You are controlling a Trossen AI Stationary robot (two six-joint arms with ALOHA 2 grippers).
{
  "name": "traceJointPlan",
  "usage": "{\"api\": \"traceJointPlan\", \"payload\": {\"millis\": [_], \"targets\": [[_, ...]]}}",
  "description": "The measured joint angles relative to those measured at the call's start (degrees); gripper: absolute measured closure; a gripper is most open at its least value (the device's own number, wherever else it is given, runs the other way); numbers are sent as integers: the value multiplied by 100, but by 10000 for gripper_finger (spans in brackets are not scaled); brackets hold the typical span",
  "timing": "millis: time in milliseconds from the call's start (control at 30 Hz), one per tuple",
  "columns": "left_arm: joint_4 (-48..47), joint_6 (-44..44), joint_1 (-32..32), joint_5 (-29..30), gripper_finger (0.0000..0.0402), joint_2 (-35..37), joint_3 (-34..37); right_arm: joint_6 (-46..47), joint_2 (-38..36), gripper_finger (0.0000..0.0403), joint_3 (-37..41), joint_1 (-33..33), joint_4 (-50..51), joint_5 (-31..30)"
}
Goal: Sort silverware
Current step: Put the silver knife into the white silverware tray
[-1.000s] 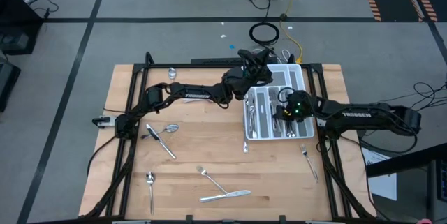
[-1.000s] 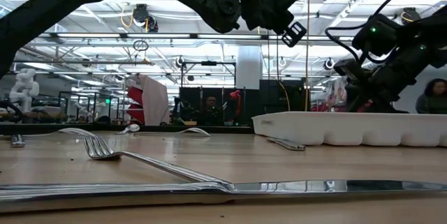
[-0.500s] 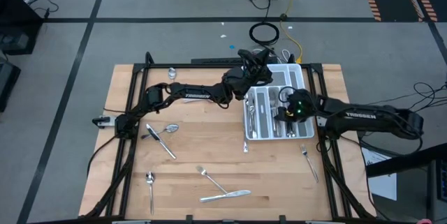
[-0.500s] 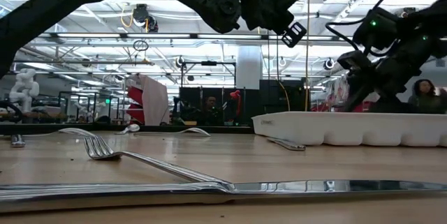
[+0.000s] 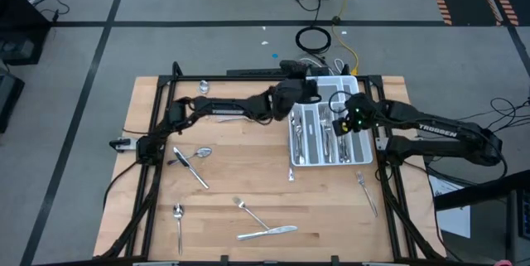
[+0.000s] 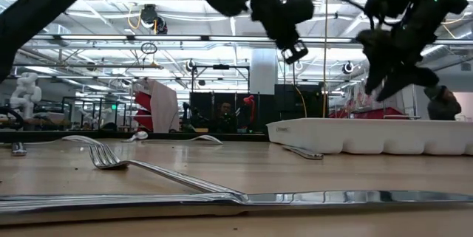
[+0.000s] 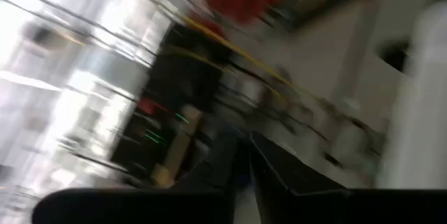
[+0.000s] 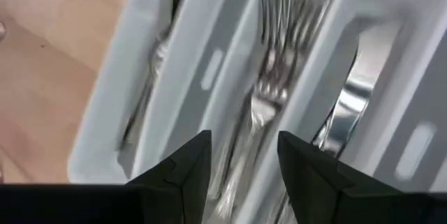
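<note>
The right arm says TROSSEN. Its right gripper [image 8: 241, 161], fingers spread and empty, hangs over forks [image 8: 269, 91] in the white tray [image 5: 296, 125]. The left gripper [image 5: 305, 90] holds its fingers nearly closed.

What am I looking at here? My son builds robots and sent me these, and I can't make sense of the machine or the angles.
It is a robot with two dark arms at a wooden table, sorting cutlery into a white tray. One picture looks straight down from above, one looks level across the tabletop, and two come from cameras on the arms' wrists. The left wrist picture is too blurred to read.

Forks, spoons and knives already lie in the tray's compartments. Loose pieces wait on the wood: a spoon, another spoon, a knife near the front edge and a fork below the tray, among others.

The right gripper hangs open and empty above the tray's fork compartment. The left gripper is raised beside the tray's far corner; nothing shows in it.
</note>
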State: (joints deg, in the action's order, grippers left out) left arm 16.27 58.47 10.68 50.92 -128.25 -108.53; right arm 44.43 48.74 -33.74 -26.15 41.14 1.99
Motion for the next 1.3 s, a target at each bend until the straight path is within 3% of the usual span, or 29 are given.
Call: {"api": "traceJointPlan", "payload": {"millis": [33,100,233,333,367,467,567,733,867,1000,1167,1300], "targets": [[-895,-762,3,-49,356,160,0,-83,-3,247,-90,0,42,-96],[-2741,-2567,54,-764,357,546,0,-239,-1,247,-215,0,227,-282],[-5611,-5297,248,-3311,357,1219,-6,-382,-8,248,-294,0,469,-368],[-7280,-5811,295,-5025,357,1566,92,-468,-7,248,-292,0,564,-370],[-7802,-5822,211,-5256,357,1691,195,-494,-6,248,-292,0,581,-368],[-8704,-5819,-153,-5168,357,2173,760,-619,-6,248,-292,-2,582,-368],[-8233,-5820,-428,-4916,357,2987,1896,-749,8,248,-292,-4,570,-368],[-6692,-6127,-857,-5140,357,4736,4117,-983,27,248,-290,-11,543,-370],[-6421,-6194,-1071,-5032,357,5856,5313,-1064,27,248,-290,-11,537,-370],[-6437,-5870,-1182,-4796,357,6491,6022,-1016,47,248,-286,-11,359,-361],[-6301,-5661,-1198,-4405,357,6640,6598,-661,47,248,-286,-11,35,-358],[-6087,-5470,-1254,-4939,357,6580,6642,-318,47,248,-286,-11,-144,-352]]}}
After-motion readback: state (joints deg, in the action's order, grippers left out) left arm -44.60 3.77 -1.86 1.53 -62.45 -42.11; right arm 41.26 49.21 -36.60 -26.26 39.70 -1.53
